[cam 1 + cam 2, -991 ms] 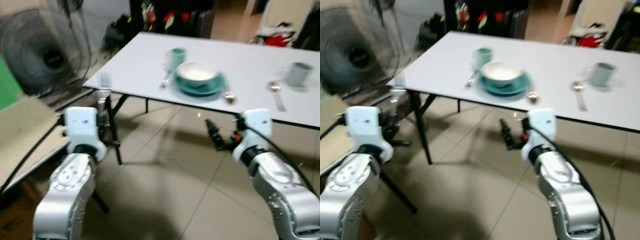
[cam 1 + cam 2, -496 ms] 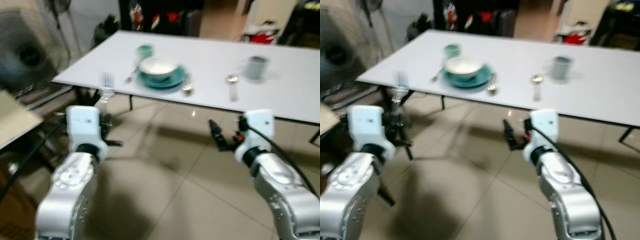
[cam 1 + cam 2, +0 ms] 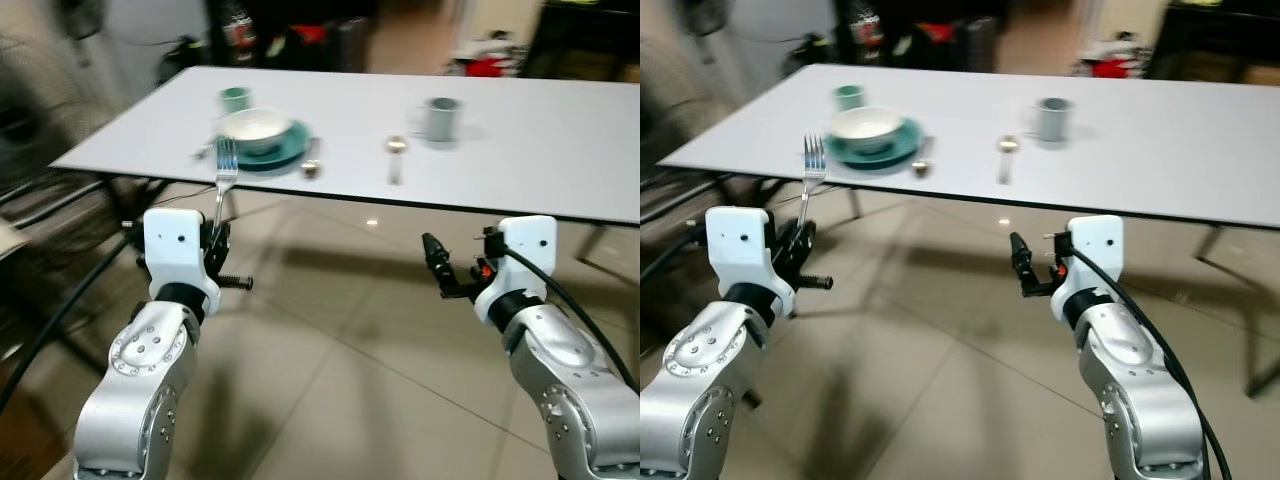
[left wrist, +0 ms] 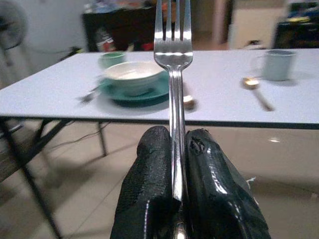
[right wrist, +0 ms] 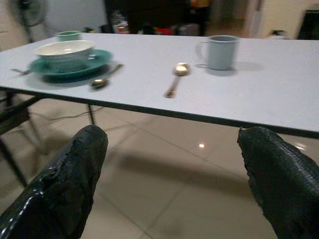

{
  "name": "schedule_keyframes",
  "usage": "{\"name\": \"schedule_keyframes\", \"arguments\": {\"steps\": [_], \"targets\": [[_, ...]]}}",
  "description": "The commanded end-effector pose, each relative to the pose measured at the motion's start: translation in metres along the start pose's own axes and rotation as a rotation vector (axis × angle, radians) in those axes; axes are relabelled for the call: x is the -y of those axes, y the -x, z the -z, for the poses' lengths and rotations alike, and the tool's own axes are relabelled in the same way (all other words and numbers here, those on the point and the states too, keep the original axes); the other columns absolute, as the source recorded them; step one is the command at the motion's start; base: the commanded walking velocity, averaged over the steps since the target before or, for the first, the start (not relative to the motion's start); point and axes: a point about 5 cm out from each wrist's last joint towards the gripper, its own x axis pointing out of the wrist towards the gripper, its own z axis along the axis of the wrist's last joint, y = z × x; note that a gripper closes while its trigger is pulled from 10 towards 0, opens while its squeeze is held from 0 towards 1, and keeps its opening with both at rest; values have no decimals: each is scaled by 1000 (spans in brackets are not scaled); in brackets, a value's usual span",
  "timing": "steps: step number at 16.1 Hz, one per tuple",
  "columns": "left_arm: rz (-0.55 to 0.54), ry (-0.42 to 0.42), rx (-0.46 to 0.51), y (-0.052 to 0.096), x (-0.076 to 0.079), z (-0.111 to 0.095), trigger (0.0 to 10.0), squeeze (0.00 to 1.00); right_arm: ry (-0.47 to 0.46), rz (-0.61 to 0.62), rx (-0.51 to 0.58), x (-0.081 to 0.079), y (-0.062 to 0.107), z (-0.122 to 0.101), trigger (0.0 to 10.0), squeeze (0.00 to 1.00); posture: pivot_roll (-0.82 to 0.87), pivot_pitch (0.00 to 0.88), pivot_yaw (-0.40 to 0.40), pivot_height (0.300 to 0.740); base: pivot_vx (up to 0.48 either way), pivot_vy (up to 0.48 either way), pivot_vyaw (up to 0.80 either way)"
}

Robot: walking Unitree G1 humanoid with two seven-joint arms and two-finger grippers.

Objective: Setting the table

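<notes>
One shiny steel four-tined fork (image 4: 173, 59) stands upright, clamped in the left pincer (image 4: 180, 164) before the white counter (image 3: 520, 150). Right pincer (image 5: 174, 189) gapes wide. Two spoons, one grey mug (image 3: 438, 118), one bowl (image 3: 253, 125).

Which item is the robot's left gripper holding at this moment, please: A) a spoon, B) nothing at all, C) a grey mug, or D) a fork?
D: in the left wrist view, the left gripper has its two black fingers closed on the handle of an upright fork, tines pointing up.
</notes>
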Motion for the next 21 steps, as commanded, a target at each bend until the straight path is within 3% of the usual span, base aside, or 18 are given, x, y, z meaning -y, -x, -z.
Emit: {"name": "schedule_keyframes", "arguments": {"steps": [1, 7, 21], "targets": [[18, -5, 17, 0, 1, -3, 10000, 0, -5, -4, 12, -1, 0, -3, 10000, 0, -44, 7, 69, 740, 0, 0, -800], [63, 14, 37, -1, 4, -4, 10000, 0, 2, -1, 25, 0, -3, -7, 10000, 0, -44, 0, 60, 740, 354, 0, -800], [137, 26, 29, -5, 15, 3, 10000, 0, 27, 12, 25, 1, 0, -4, 10000, 0, -65, 0, 67, 740, 397, 0, 0]]}}
